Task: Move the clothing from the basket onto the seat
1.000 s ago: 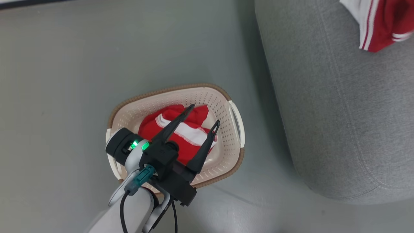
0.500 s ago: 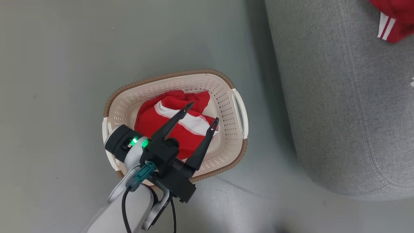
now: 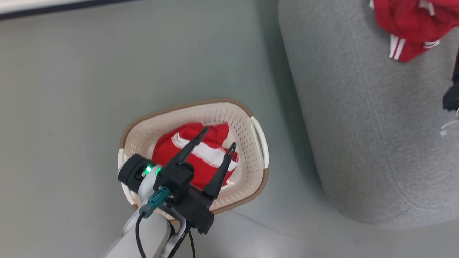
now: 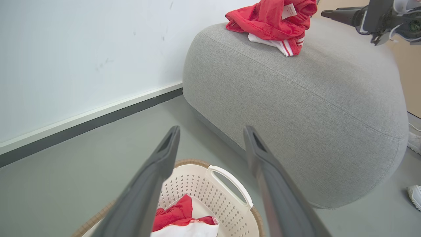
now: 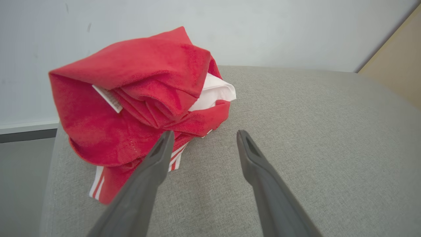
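The cream basket [image 3: 186,106] stands on the floor with a red garment with a white stitched band [image 3: 165,150] inside. My left gripper [image 3: 219,137] hangs open just above that garment, holding nothing. The left wrist view looks past my left gripper [image 4: 212,129] down at the basket [image 4: 230,179] and the garment [image 4: 174,214]. The red striped garment [image 3: 405,21] lies bunched on top of the grey sofa [image 3: 358,125]. My right gripper [image 5: 205,132] is open and empty over the sofa [image 5: 296,138], its left finger close to the striped garment [image 5: 138,98].
A white wall with a dark baseboard [image 4: 82,123] runs behind the basket and sofa. Grey floor [image 3: 71,89] surrounds the basket. A dark part of my right arm [image 3: 451,98] shows at the right edge. A white shoe [image 4: 415,196] is on the floor beside the sofa.
The head view has shifted. The striped garment now lies more bunched on the sofa, and part of my right arm has come into view. My left gripper stays open over the basket.
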Available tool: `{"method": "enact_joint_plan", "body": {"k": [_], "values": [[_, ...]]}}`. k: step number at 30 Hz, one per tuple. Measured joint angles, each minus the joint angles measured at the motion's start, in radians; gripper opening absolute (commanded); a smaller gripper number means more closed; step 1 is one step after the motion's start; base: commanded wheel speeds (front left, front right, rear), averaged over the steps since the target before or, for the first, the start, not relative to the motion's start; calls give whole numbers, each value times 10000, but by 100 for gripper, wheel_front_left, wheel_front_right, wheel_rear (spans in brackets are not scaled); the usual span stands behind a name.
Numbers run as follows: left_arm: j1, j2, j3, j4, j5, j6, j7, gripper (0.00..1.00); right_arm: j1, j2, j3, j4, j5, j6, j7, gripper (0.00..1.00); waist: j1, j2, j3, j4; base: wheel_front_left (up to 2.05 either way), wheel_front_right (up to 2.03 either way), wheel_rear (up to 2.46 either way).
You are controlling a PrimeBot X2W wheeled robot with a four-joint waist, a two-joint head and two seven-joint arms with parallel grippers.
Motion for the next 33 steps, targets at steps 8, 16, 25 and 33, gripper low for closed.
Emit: {"method": "enact_joint_plan", "body": {"k": [8,16,25,33], "values": [[441,-150,226,548,-439,10,-268,100,1160,453,171,-441,-19,295,-10,100,-1,-2,-1069,-32,0,0,0],[809,-159,813,855,-815,205,-443,100,2271,1191,305,-1386,-54,472,-10,100,-2,-2,-2082,140,0,0,0],[1506,-36,1430,1156,-1118,468,-560,100,3660,1791,382,-2334,0,546,-10,100,-2,-3,-3087,517,0,0,0],[2484,192,2023,1243,-1452,732,-616,100,5358,2171,401,-3413,48,464,-10,100,-1,-3,-4094,1014,0,0,0]]}}
